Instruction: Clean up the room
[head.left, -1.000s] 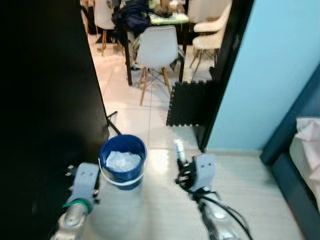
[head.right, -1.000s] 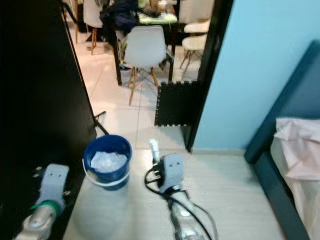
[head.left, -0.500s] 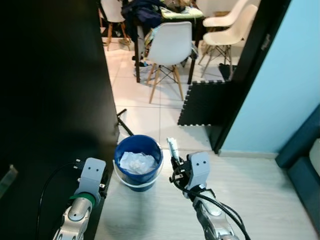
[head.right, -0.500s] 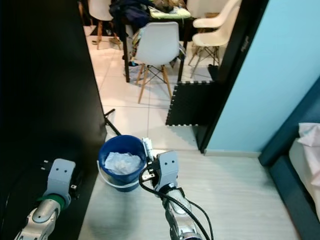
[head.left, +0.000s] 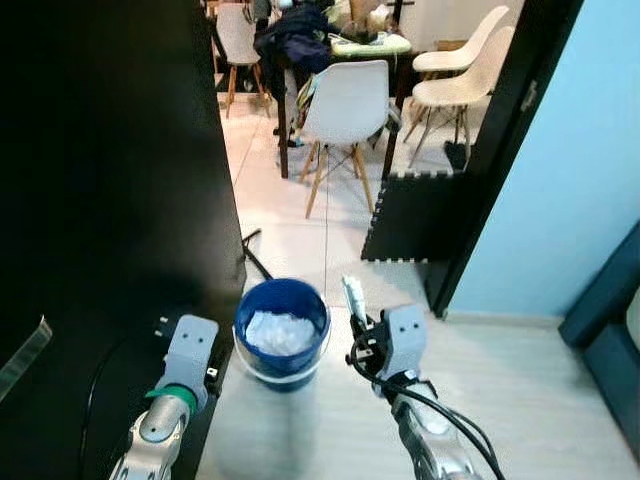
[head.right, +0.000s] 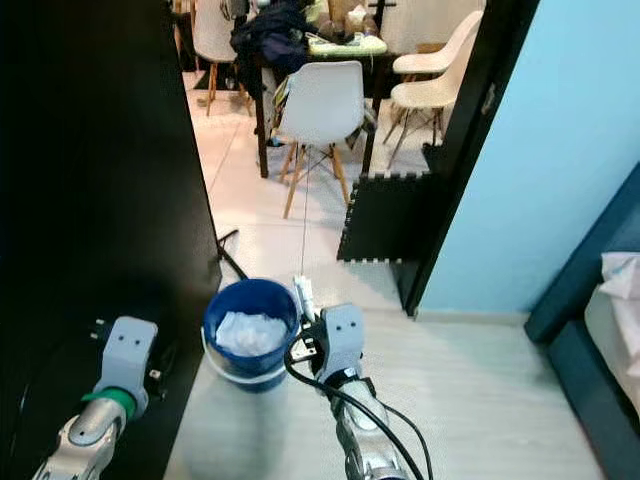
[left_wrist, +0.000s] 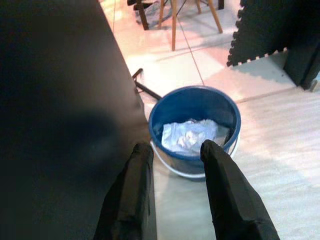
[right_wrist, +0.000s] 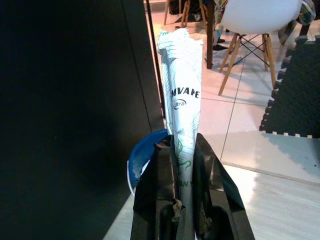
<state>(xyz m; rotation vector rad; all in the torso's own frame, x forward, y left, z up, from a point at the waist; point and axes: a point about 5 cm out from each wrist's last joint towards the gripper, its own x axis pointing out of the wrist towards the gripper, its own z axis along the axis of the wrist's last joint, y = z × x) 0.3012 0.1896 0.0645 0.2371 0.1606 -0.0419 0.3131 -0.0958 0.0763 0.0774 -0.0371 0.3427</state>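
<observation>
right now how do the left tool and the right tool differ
The right tool is shut on a flattened white tube with green print, while the left tool is open and holds nothing. The right tool sits beside the right rim of the blue bucket, while the left tool sits to the bucket's left, next to the black panel. The right tool points forward past the bucket toward the doorway, while the left tool points forward toward the bucket, which holds crumpled white paper.

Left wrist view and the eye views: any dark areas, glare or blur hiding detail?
Left wrist view: the black panel shows no detail, the blue bucket is well lit. Eye views: slightly soft, bright glare on the tiled floor. Right wrist view: the held tube is sharp.
</observation>
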